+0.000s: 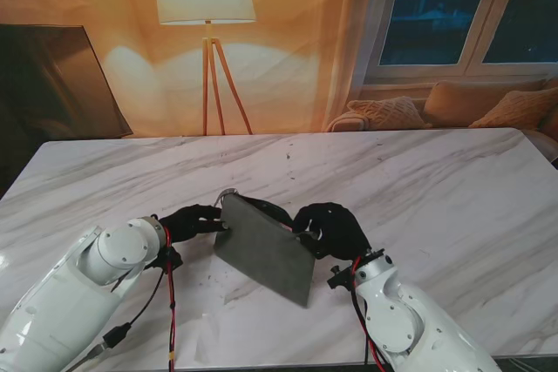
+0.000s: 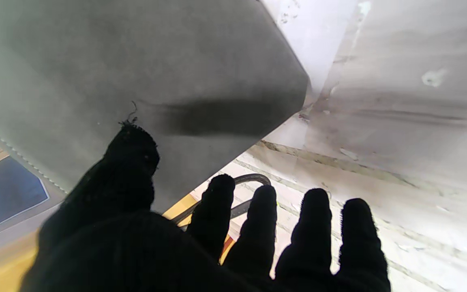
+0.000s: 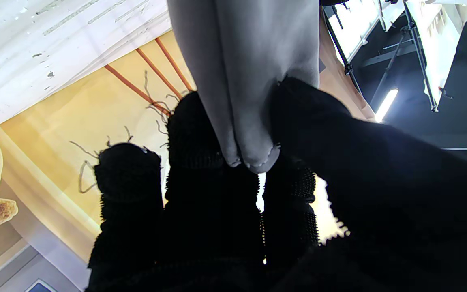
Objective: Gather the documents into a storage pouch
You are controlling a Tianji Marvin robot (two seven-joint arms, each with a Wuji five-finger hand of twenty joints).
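The right hand (image 1: 331, 228) pinches the pouch (image 1: 266, 248) between thumb and fingers (image 3: 197, 134), clamped on a stitched corner of its edge. The left hand (image 1: 193, 220) meets the opposite edge: its thumb (image 2: 130, 150) presses the grey face, while the other fingers (image 2: 264, 211) spread apart behind it, so it steadies the pouch without closing on it. The pouch hangs tilted between both hands, lifted off the marble table (image 1: 453, 189).

bare marble table (image 1: 453, 206) all round, grey pouch (image 1: 266, 248) tilted between both hands
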